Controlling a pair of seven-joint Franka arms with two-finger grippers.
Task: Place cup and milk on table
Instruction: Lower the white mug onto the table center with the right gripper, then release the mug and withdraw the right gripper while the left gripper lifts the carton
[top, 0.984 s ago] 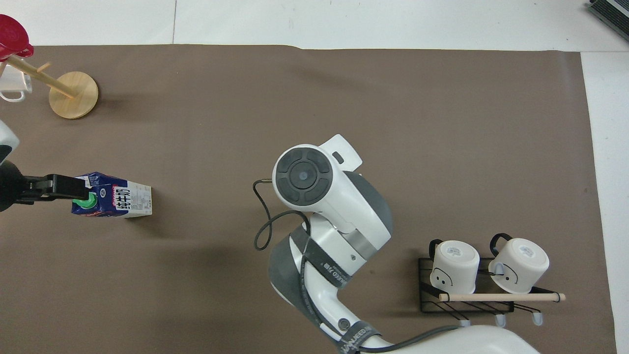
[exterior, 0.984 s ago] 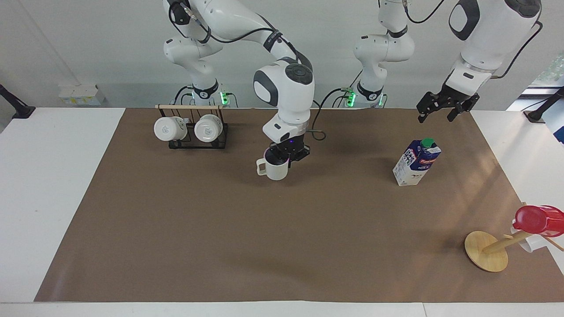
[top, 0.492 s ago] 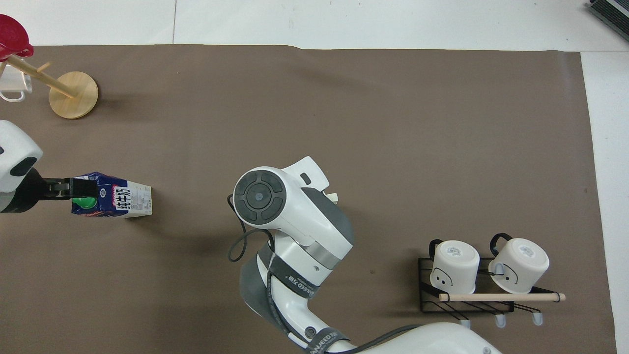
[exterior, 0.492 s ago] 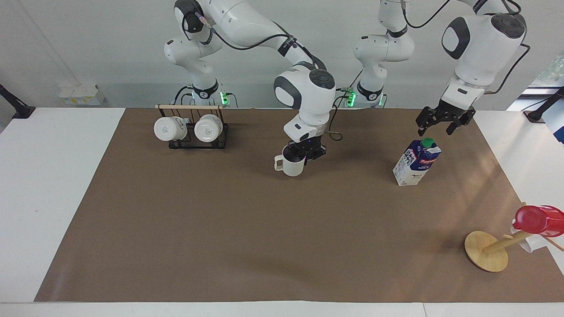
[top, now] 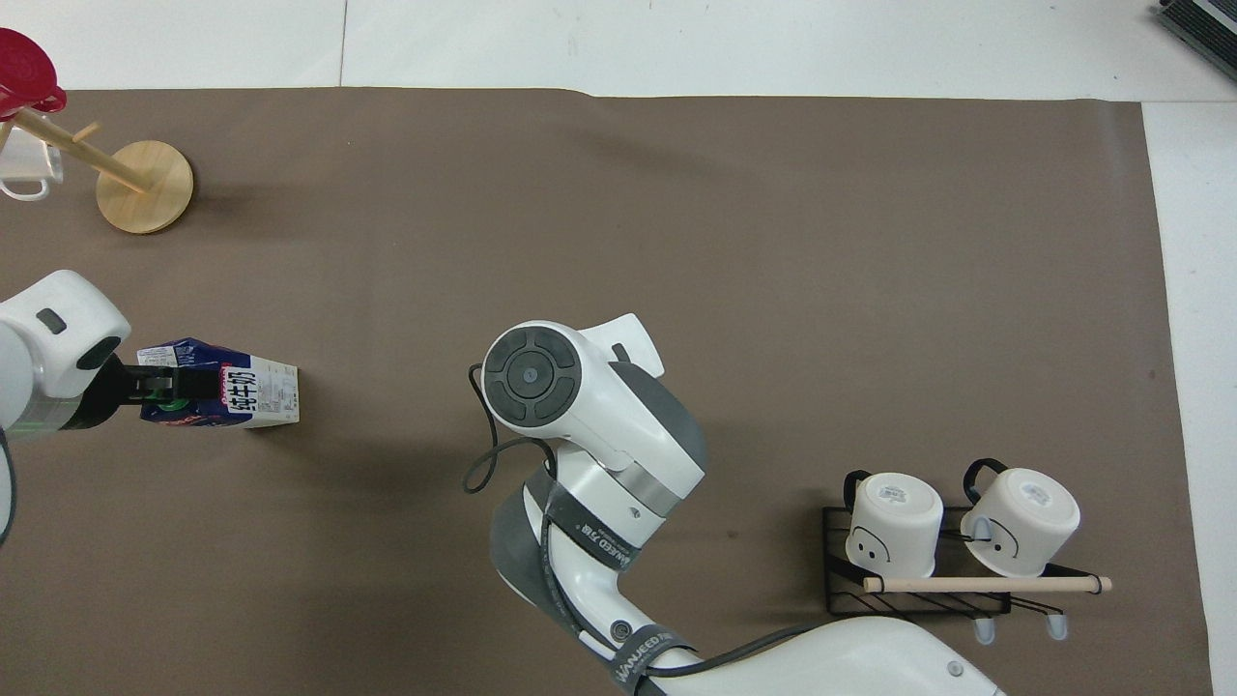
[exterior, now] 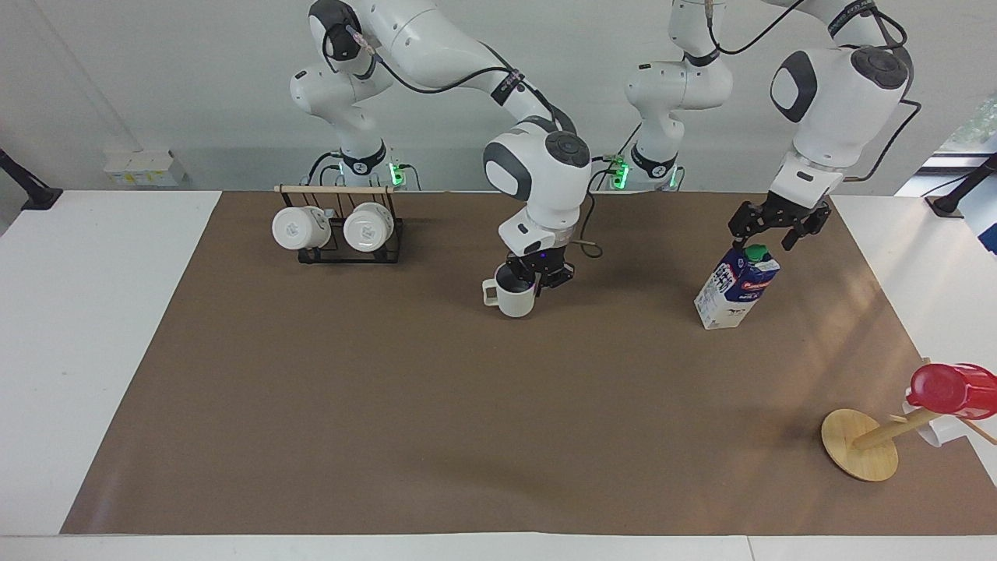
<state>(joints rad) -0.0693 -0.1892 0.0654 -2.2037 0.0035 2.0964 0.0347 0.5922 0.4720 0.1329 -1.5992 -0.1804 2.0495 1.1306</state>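
The off-white cup (exterior: 512, 298) is upright at the brown sheet of the table (exterior: 389, 428), near the middle of the robots' edge. My right gripper (exterior: 536, 274) is opening at its rim from above; I cannot tell whether the cup's base touches the sheet. In the overhead view the right arm's wrist hides cup and gripper. The milk (exterior: 736, 288) stands upright toward the left arm's end and also shows in the overhead view (top: 242, 394). My left gripper (exterior: 766, 232) is open, fingers spread to either side of the carton's green cap; it also shows from overhead (top: 159, 387).
A black rack (exterior: 339, 234) with two glossy white mugs stands toward the right arm's end, near the robots; it shows from overhead too (top: 957, 551). A wooden mug tree (exterior: 861, 446) with a red cup (exterior: 954, 389) stands at the left arm's end, far from the robots.
The right arm carried the cup sideways toward the left arm's end and lowered it. The left gripper came down from above onto the top of the milk carton.
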